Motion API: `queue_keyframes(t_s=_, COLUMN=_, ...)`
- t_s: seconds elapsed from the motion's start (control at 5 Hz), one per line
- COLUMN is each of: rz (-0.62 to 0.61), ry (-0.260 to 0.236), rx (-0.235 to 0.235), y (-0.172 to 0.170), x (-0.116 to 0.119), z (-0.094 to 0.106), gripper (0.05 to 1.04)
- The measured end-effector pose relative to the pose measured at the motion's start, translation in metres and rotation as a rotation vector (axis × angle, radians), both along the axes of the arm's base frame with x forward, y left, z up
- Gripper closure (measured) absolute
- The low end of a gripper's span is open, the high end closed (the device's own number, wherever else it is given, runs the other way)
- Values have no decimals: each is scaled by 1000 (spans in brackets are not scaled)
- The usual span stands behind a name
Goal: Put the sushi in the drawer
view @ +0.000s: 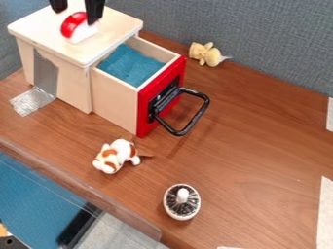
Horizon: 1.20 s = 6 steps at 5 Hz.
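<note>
seeing my end effector [77,16] spread open, i judge the toy sushi [74,24] just beneath it, atop the cabinet [40,26].

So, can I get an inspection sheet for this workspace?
Surface: brown wood-grain tabletop, white strips at right edge
Job's things: red-and-white toy sushi on top of wooden box; drawer pulled out, blue lining inside, black handle on red front
Clutter: white-and-brown plush toy, yellow plush toy, round black-and-white item with white knob, silvery tape from box side to table
Gripper: fingers apart, over box top at sushi
Cables: nothing seen
Surroundings: grey-blue fabric partition behind
</note>
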<state>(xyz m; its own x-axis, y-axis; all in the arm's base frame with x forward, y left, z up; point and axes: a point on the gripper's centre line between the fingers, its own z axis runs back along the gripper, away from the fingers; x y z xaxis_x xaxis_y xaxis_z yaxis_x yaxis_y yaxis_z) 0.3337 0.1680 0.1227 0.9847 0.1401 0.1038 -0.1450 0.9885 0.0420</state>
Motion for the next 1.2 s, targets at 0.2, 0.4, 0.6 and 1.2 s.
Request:
queue_keyframes(t_s=0.2, rz=-11, ry=40, rx=4, y=-7, x=5, z=-13, gripper=113)
queue_keyframes(t_s=0.4, rz=-26, ry=46, rx=2, y=-13, x=7, z=-15, gripper=391)
queue_keyframes(t_s=0.6, rz=-31, ry=43, rx=4, y=-17, x=9, z=-14, gripper=509)
queue_keyframes(t_s=1.2, rz=-79, ry=-23, rx=-61, y=-85, x=28, z=0, gripper=509)
